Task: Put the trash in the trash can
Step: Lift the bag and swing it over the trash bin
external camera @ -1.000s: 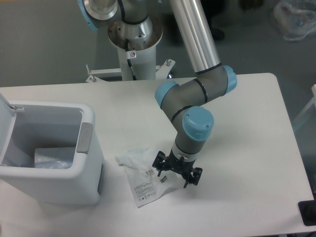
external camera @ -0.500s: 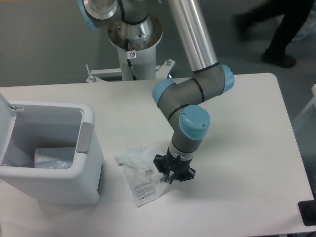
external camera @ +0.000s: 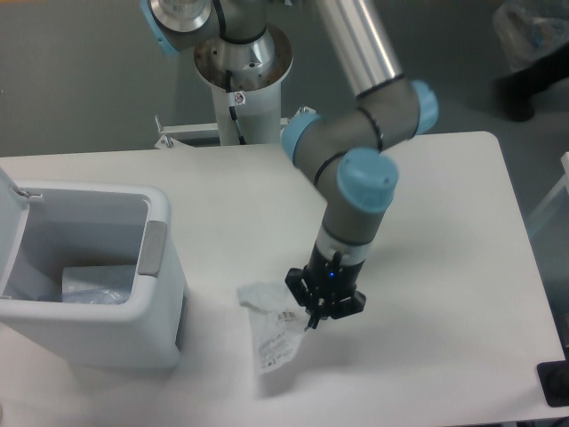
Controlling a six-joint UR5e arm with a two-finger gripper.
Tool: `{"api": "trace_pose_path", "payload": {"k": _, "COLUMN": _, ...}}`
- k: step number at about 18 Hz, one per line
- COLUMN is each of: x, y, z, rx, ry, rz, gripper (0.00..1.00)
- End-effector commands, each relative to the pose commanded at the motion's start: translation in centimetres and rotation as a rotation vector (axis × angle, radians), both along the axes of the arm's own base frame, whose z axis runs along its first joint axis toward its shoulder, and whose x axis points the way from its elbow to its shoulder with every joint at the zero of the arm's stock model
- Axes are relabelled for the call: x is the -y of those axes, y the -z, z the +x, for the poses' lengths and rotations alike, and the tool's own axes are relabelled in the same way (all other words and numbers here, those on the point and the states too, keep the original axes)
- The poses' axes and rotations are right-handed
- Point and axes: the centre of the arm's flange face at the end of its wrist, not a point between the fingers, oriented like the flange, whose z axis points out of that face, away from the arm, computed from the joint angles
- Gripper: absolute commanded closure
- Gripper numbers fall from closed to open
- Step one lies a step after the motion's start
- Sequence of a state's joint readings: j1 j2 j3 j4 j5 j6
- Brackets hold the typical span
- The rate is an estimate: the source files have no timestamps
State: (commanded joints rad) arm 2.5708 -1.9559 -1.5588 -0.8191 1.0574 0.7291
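The wrinkly translucent white plastic bag [external camera: 271, 331] with black print hangs tilted just above the table, front of centre. My gripper [external camera: 318, 313] points down and is shut on the bag's upper right edge. The white trash can [external camera: 98, 334] stands at the left with its lid [external camera: 9, 191] open and its grey tab [external camera: 155, 247] facing the bag. A clear plastic thing, seemingly another bag [external camera: 93, 286], lies at the can's bottom. The can's near corner is about a hand's width left of the bag.
The arm's base [external camera: 242, 80] stands behind the table's far edge. A black object [external camera: 556, 384] sits at the table's front right corner. On the floor, top right, there are a plastic bag [external camera: 532, 31] and a person's shoe [external camera: 524, 93].
The gripper closed over the bag's right edge and took hold of it. The bag has shifted right and risen off the table, and the arm's wrist has swung up and right.
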Motion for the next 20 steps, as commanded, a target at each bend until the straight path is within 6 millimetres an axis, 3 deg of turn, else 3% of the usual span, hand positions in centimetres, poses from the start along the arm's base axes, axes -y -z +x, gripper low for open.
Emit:
{"api": "trace_pose_path", "payload": {"k": 3, "x": 0.5, "y": -6.8, "z": -0.2, "rx": 0.016, "ry": -0.067, "rz": 0.130, "gripper": 1.00}}
{"api": "trace_pose_path", "payload": {"k": 5, "x": 0.7, "y": -10.2, "z": 0.2, "rx": -0.001, "ry": -0.095, "rz": 0.169, "gripper": 1.00}}
{"api": "trace_pose_path", "payload": {"k": 9, "x": 1.5, "y": -16.8, "z": 2.7, "rx": -0.034, "ry": -0.080, "rz": 0.274, "gripper": 1.00}}
{"api": "trace_pose_path", "payload": {"k": 11, "x": 2.1, "y": -21.5, "z": 4.8, "rx": -0.068, "ry": -0.040, "rz": 0.351, "gripper": 1.00}}
{"api": "trace_pose_path", "payload": {"k": 16, "x": 2.9, "y": -26.6, "z": 9.6, "rx": -0.073, "ry": 0.059, "rz": 0.465, "gripper": 1.00}}
{"api": "trace_pose_path", "payload": {"k": 20, "x": 2.2, "y": -28.3, "z": 14.1, "rx": -0.093, "ry": 0.133, "rz": 0.487, "gripper": 1.00}}
